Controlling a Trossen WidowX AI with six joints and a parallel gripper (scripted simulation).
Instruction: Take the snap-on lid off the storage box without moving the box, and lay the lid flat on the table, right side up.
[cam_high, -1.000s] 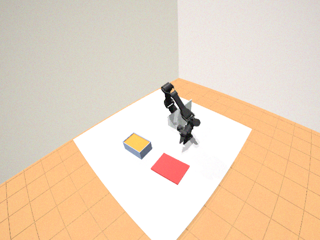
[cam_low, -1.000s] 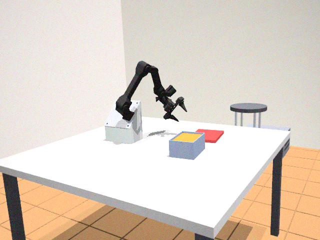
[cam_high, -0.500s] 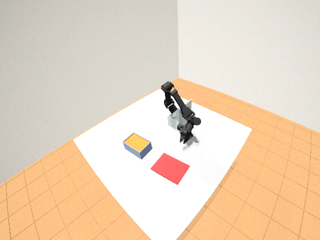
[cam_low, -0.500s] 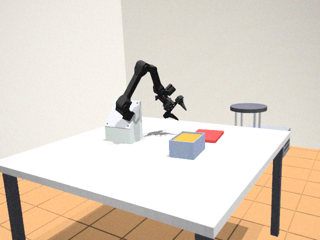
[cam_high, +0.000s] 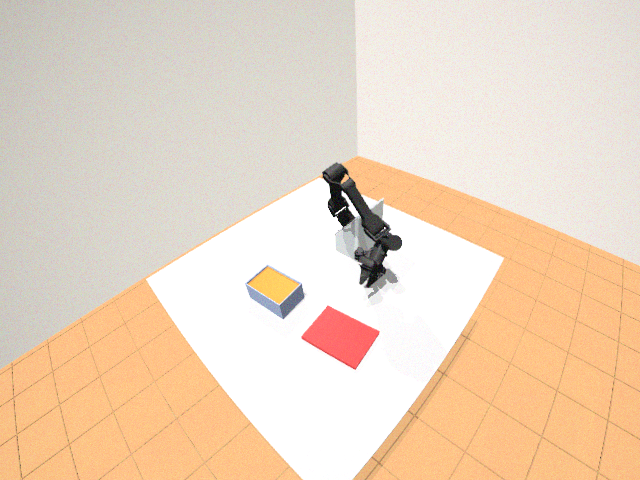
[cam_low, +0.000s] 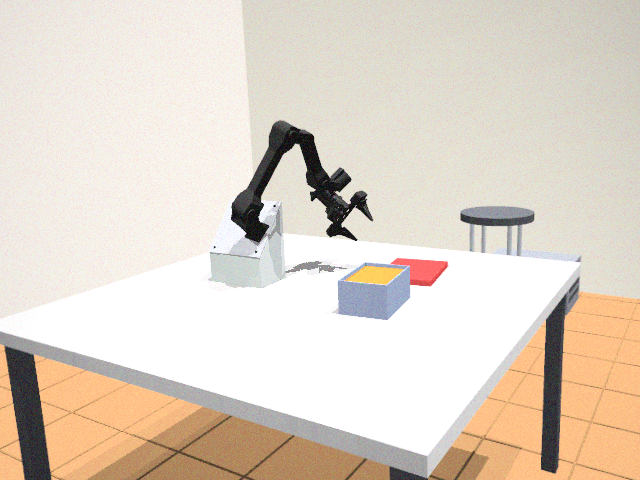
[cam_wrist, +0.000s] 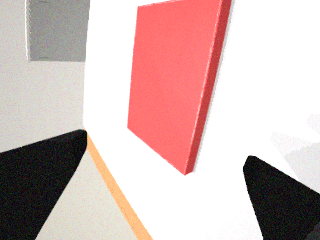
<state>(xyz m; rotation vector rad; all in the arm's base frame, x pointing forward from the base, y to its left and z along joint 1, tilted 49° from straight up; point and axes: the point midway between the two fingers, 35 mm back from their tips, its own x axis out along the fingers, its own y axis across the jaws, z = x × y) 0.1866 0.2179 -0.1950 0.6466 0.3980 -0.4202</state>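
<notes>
Spread nearly as wide as they go, the fingers of our black gripper (cam_high: 366, 283) (cam_low: 364, 230) (cam_wrist: 167, 149) hold nothing and touch nothing; they hang in the air above the table. Our lid (cam_high: 341, 336) (cam_low: 422, 271) (cam_wrist: 172, 80), a thin red rectangle, lies flat on the white table (cam_high: 217, 289) (cam_low: 289, 341) (cam_wrist: 260, 75), beside the storage box and apart from it. The box (cam_high: 272, 301) (cam_low: 364, 300) is blue-grey, stands upright with its top uncovered, and shows a flat orange surface just inside its rim. Outward from the box, on the side where our arm is mounted, a pale wedge-shaped base (cam_high: 343, 242) (cam_low: 235, 268) carries the arm. Farther off, beyond the table on the lid's side of the box, stands a round dark stool (cam_low: 497, 215).

We judge the lifting and laying down to be still ahead, as is the withdrawal. Our next move calls for lowering the open gripper to grasp the red lid. We see a smooth, unbroken face on the lid, which suggests right side up, though we cannot confirm its underside.
</notes>
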